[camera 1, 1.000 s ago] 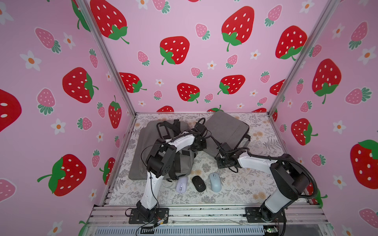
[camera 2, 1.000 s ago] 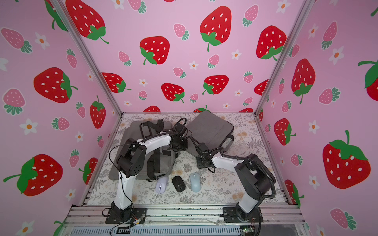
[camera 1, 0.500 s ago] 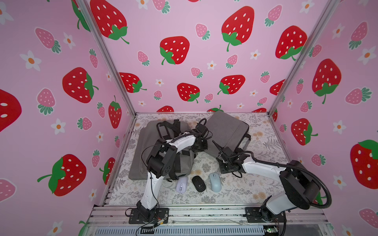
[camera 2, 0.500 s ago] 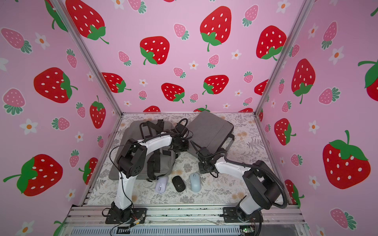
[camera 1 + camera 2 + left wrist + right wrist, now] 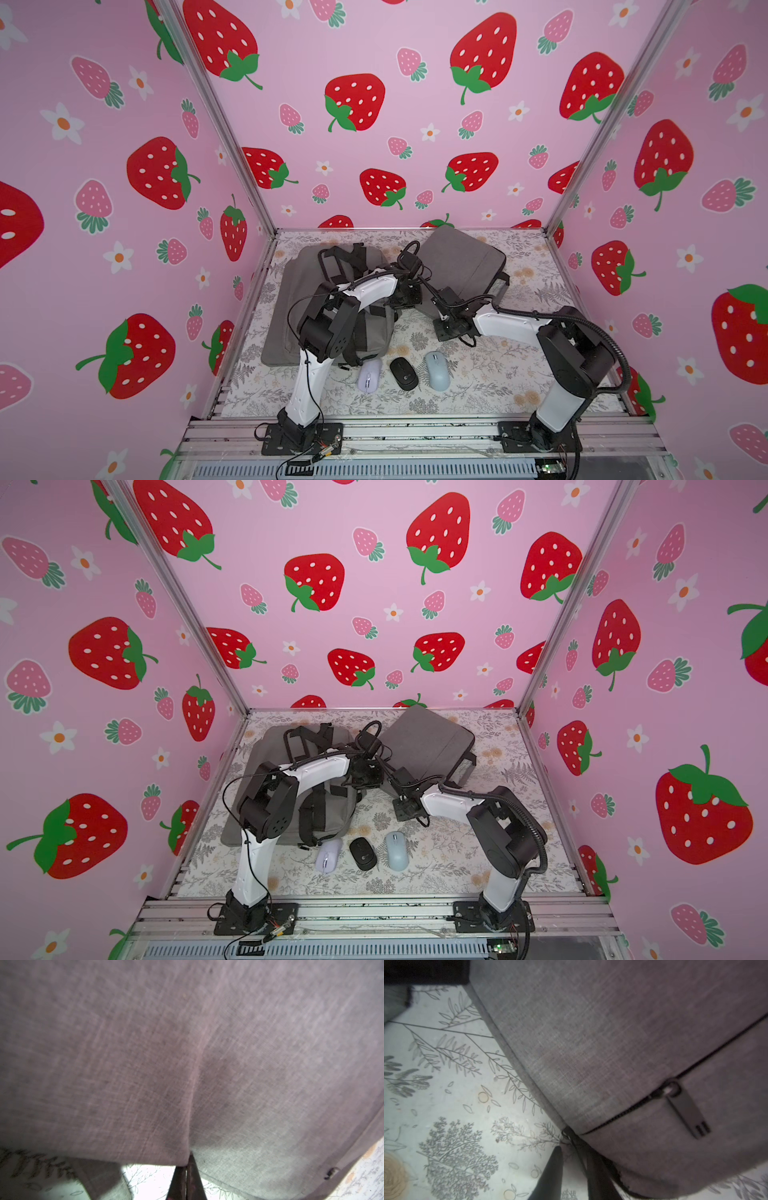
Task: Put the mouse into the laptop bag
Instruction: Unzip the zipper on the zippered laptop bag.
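3 mice lie in a row on the near part of the tabletop (image 5: 519, 374), none of them held: a lilac mouse (image 5: 370, 375), a black mouse (image 5: 402, 373) and a pale blue mouse (image 5: 436, 370). They sit just beside one another and well apart from the grey laptop bag (image 5: 461, 257), which lies flat at the far side, right of centre, next to a grey backpack (image 5: 291, 299) on the left. Each mouse looks light, hard-shelled and smoothly domed, so I judge it would slip out of a pinch on its crown. The better hold is across the 2 flatter flanks at the waist, with the jaws low. The bag is soft woven cloth that should sag and fold, so its mouth probably needs 1 arm to keep it open. Both top views show the arms meeting at the bag's near left corner but hide the fingertips. The left wrist view fills that in: the left gripper (image 5: 187, 1159) has its jaws together, clamped on the bag's edge, with a crease running up from the tips. The right wrist view shows the right gripper (image 5: 576, 1153) with its jaws narrowly apart around a thin black tab (image 5: 570, 1136) at the bag's corner, not visibly pinching it. It also shows a flat metal zip pull (image 5: 685, 1111) that neither top view resolves, though I cannot tell whether the zip is open. Neither wrist view shows a mouse.
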Tool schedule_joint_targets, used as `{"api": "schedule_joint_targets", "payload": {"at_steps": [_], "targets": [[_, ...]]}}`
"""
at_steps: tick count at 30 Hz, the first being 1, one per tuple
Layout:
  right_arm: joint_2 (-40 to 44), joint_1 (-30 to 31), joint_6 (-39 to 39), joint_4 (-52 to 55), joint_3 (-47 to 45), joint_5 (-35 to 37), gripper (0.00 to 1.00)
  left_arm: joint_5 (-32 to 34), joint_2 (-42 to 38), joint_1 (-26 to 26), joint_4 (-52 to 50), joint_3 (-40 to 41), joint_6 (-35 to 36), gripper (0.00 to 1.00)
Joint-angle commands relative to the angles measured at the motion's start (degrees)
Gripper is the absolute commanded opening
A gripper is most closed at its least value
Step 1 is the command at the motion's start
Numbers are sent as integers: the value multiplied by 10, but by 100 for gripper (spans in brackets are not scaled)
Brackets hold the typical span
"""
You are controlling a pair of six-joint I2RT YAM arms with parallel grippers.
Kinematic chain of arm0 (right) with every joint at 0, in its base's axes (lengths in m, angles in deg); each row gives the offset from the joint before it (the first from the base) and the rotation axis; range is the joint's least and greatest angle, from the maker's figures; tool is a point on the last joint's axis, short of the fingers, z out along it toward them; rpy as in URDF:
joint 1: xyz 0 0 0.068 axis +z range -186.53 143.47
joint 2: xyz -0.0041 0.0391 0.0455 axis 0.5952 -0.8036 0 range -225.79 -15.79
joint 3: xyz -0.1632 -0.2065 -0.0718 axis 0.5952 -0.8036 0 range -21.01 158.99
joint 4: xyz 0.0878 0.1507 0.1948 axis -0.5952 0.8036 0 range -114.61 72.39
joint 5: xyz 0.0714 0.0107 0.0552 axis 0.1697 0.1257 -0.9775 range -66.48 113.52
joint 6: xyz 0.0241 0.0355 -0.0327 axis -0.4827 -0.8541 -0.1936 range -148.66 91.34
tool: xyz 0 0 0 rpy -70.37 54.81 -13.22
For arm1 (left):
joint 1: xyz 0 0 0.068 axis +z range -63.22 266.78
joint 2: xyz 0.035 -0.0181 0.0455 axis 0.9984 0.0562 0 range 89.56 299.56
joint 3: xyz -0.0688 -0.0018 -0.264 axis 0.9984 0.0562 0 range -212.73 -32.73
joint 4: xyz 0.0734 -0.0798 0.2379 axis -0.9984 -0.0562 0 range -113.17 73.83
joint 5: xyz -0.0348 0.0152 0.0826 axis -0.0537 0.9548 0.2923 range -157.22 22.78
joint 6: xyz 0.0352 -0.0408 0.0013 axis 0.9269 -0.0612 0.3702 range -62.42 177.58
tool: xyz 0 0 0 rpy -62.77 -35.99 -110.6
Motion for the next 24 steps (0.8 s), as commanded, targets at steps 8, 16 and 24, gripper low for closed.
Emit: {"api": "schedule_joint_targets", "payload": {"at_steps": [8,16,24], "targets": [[2,-13,-13,1,-27,-2,0,-17,34,-2,-41,8,-1,0],[119,-78,-40,35,-149,-11,0,-12,35,28,-37,10,6,0],[151,-31,-41,21,-125,-56,0,-22,64,30,-50,-52,18,0]]}}
